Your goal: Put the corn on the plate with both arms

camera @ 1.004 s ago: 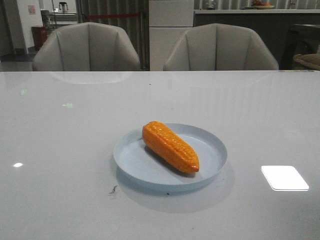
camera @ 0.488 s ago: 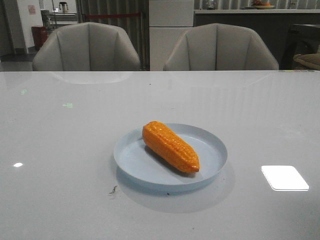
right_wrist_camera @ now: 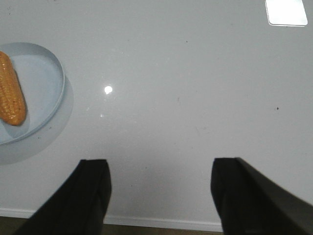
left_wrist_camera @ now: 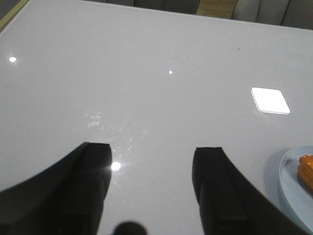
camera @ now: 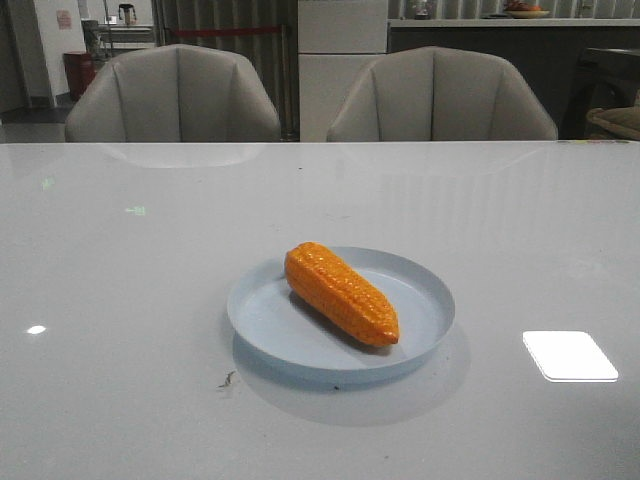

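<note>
Orange corn cob (camera: 341, 294) lies diagonally inside pale blue plate (camera: 425, 290) on the bench (camera: 120, 280). Left hand (left_wrist_camera: 151, 186) and right hand (right_wrist_camera: 159, 196) spread, empty, well clear. Residual risk: cob rolling if plate is nudged.

A wide, glossy, pale grey table (camera: 150, 260) fills the front view. A bright square of light (camera: 569, 355) reflects on its right side, and a small dark speck (camera: 227, 379) lies near the front. Behind the table stand two grey padded chairs (camera: 175, 95), side by side. Between them is a white cabinet (camera: 342, 60). Far left, a red bin (camera: 77, 72) stands by a wall.
</note>
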Tool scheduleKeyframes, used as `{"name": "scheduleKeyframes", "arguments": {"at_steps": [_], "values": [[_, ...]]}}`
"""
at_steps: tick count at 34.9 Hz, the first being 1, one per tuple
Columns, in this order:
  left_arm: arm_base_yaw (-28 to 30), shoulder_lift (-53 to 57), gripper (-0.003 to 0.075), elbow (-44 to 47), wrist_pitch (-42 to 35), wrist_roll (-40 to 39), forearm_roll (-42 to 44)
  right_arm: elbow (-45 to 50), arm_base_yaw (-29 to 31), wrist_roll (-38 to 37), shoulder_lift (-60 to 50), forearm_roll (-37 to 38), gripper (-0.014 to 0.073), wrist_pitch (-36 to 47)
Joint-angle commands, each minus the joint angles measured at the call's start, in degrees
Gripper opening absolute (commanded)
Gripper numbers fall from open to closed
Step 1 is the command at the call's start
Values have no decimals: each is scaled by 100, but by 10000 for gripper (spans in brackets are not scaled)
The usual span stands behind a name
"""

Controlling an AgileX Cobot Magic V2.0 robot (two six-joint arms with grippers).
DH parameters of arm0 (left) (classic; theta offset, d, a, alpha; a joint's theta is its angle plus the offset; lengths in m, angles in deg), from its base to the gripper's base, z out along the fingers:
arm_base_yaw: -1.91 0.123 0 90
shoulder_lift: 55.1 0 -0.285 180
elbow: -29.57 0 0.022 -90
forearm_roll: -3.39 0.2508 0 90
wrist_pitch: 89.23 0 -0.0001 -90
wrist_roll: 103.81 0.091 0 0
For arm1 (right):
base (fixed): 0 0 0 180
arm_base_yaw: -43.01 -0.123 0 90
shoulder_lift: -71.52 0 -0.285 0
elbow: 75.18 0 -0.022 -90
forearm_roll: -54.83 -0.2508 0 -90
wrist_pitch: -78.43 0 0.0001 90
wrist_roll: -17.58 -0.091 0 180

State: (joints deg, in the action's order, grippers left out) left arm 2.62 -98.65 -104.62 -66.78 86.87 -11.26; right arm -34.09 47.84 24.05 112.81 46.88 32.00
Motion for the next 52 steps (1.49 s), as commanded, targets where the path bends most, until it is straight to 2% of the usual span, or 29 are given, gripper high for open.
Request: {"name": "scheduleKeyframes", "arguments": {"at_steps": [1,4,7,13,19,25,31,33,39,48,52], "values": [[5,266,440,-174,-433,14,515,-156,31,10,-11,-62,542,334],[5,500,440,-52,-578,-48,1117,-156,31,10,-11,-62,542,334],[5,836,433,277,-1048,-60,1091,-156,31,10,-11,-62,542,334],[5,1936,344,1394,-2341,-279,741,-156,31,10,-11,-62,542,334],[5,2975,223,2132,-2362,-634,741,-156,31,10,-11,-62,542,334],[5,3395,90,2638,-2385,-634,741,-156,31,10,-11,-62,542,334],[5,3409,93,3437,-2589,-634,702,-156,31,10,-11,-62,542,334],[5,3409,94,3407,-1994,-634,702,-156,31,10,-11,-62,542,334],[5,3409,94,3421,-1398,-634,702,-156,31,10,-11,-62,542,334],[5,3409,94,3421,-1398,-634,702,-156,31,10,-11,-62,542,334],[5,3409,94,3421,-1748,-634,702,-156,31,10,-11,-62,542,334]]}}
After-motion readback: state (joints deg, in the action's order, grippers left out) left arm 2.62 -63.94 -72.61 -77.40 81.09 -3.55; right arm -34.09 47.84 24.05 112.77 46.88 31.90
